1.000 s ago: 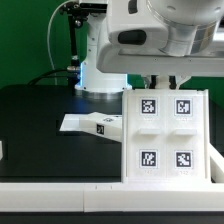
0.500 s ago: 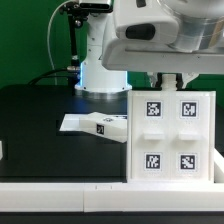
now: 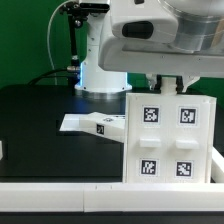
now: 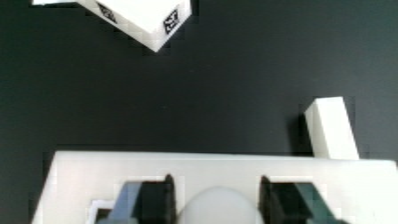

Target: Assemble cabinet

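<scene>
My gripper (image 3: 166, 82) is shut on the white knob on top of the large white cabinet frame (image 3: 170, 140), which stands slightly tilted at the exterior view's right, its face with four square tags toward the camera. In the wrist view my fingers (image 4: 153, 200) straddle the rounded knob on the frame. A smaller white block with tags (image 3: 97, 124) lies on the black table to the exterior view's left of the frame; it also shows in the wrist view (image 4: 143, 22). A narrow white bar (image 4: 329, 125) stands beside the frame; I cannot tell whether it is joined to it.
The white domed robot base (image 3: 100, 72) stands behind the block. A raised white rim (image 3: 60, 193) runs along the table's front edge. A small white piece (image 3: 2, 150) shows at the exterior view's left edge.
The cabinet frame has tilted in my grip, its top edge shifting toward the exterior view's right. The small block has not moved.
</scene>
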Robot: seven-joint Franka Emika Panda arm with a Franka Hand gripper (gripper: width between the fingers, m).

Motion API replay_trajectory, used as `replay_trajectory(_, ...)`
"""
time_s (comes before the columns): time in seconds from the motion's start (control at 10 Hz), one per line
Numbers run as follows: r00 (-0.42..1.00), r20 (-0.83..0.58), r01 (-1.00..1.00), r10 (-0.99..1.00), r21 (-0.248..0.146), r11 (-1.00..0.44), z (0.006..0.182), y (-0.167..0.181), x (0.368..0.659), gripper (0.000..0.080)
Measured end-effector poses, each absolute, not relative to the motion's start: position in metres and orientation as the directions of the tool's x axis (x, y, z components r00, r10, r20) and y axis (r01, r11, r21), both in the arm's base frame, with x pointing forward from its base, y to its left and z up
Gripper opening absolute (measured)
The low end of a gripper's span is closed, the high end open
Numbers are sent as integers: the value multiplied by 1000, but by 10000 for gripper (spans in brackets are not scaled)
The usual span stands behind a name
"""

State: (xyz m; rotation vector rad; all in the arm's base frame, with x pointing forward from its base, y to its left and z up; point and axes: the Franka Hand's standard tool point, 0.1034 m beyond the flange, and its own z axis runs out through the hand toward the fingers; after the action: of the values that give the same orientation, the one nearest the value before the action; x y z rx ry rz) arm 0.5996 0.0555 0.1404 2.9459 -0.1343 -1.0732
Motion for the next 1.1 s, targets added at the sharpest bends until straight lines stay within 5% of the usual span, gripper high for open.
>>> replay_trajectory(0.7,772,-632,-55,-69,41,-998,140,60,606,220)
replay_trajectory(1.1,788,-615,27,14,12,-1000,142,72,612,220)
